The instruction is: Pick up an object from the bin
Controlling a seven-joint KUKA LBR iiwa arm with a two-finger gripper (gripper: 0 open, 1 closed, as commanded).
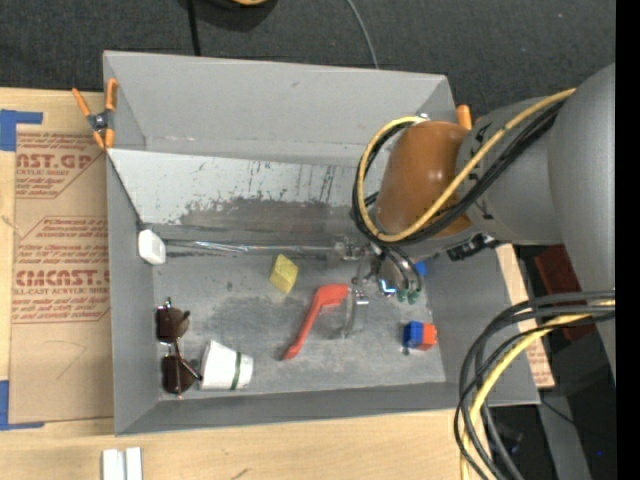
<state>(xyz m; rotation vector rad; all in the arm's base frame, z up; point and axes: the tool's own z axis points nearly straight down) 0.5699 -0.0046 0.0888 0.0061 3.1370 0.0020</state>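
Note:
My gripper [352, 308] hangs below the orange wrist cover, right of the bin's middle, its metal fingers pointing down at the floor. Right beside its fingers on the left lies an orange-red tool [312, 318] with a broad head and a thin handle that runs down-left. I cannot see whether the fingers touch it. A small blue and orange block [419, 336] rests on the floor to the right of the gripper. A yellow block [284, 274] lies up and to the left of the orange-red tool.
Brown sunglasses [174, 348] and a white cup with a green band [228, 367] lie at the bin's lower left. A small white piece [151, 247] sits at the left wall. The arm and its cables cover the bin's right side.

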